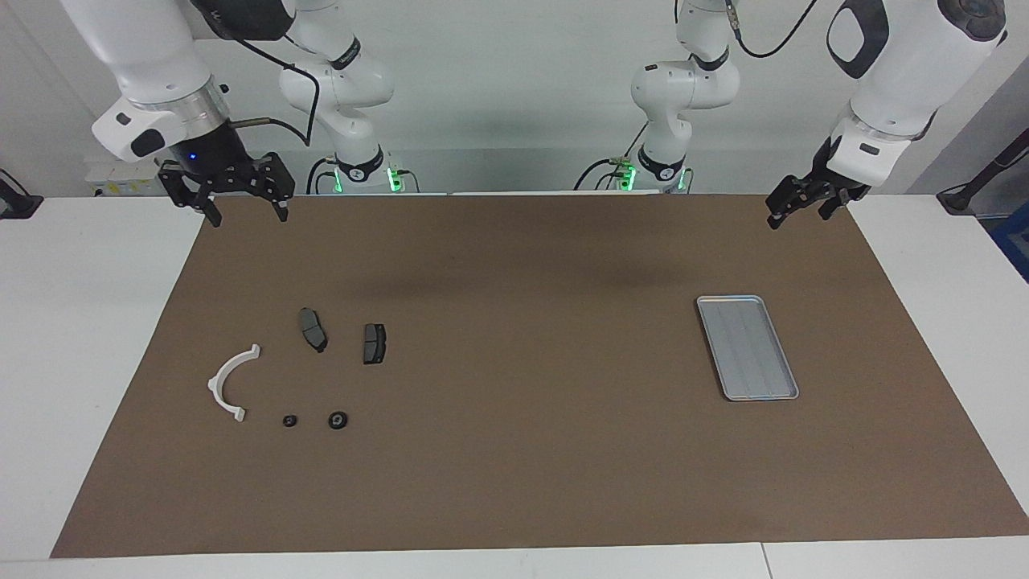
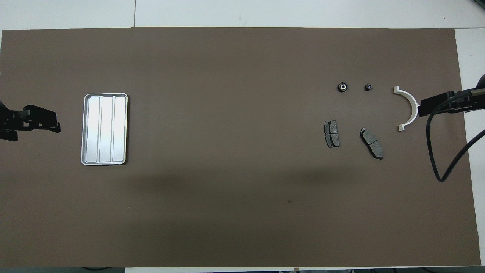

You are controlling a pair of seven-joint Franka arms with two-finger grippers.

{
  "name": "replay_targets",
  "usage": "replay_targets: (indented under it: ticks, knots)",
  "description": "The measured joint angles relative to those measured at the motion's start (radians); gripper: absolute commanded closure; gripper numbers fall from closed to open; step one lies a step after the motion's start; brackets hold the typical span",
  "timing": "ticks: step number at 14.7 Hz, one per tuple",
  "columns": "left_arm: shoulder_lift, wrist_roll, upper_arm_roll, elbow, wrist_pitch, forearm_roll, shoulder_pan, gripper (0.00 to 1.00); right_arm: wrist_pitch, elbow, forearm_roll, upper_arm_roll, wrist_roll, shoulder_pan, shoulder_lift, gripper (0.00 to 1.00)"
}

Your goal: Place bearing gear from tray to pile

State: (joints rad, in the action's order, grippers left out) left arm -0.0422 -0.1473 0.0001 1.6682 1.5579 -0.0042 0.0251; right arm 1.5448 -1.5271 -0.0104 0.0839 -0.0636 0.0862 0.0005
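The silver-grey ridged tray (image 1: pixel 748 347) (image 2: pixel 104 129) lies toward the left arm's end of the table with nothing in it. The pile sits toward the right arm's end: a white arc (image 1: pixel 215 384) (image 2: pixel 408 95), two dark brake pads (image 1: pixel 313 329) (image 1: pixel 374 343) and two small black round bearing gears (image 1: pixel 338 420) (image 1: pixel 289 420) (image 2: pixel 343 87) (image 2: pixel 368 87) beside the arc. My right gripper (image 1: pixel 249 211) (image 2: pixel 420 109) hangs open and empty, high over the mat's edge near its base. My left gripper (image 1: pixel 796 215) (image 2: pixel 57 126) waits open and empty over the mat's edge by its own base.
A brown mat (image 1: pixel 522 450) covers most of the white table. The right arm's black cable (image 2: pixel 432 151) loops over the mat's edge by the pile.
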Motion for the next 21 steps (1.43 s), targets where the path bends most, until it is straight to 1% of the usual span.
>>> replay_targets:
  ticks: [4,9,21]
  knots:
    - [0.000,0.000,0.000,0.000,0.000,0.000,0.000,0.00,-0.006,0.000,0.000,-0.003,0.000,-0.001,-0.014,0.00]
    - [0.000,0.000,0.000,0.000,0.000,0.000,0.000,0.00,-0.009,-0.002,0.000,-0.034,0.000,-0.025,-0.019,0.00]
    - [0.000,0.000,0.000,0.000,0.000,0.000,0.000,0.00,-0.024,-0.006,0.000,-0.035,0.000,-0.041,-0.019,0.00]
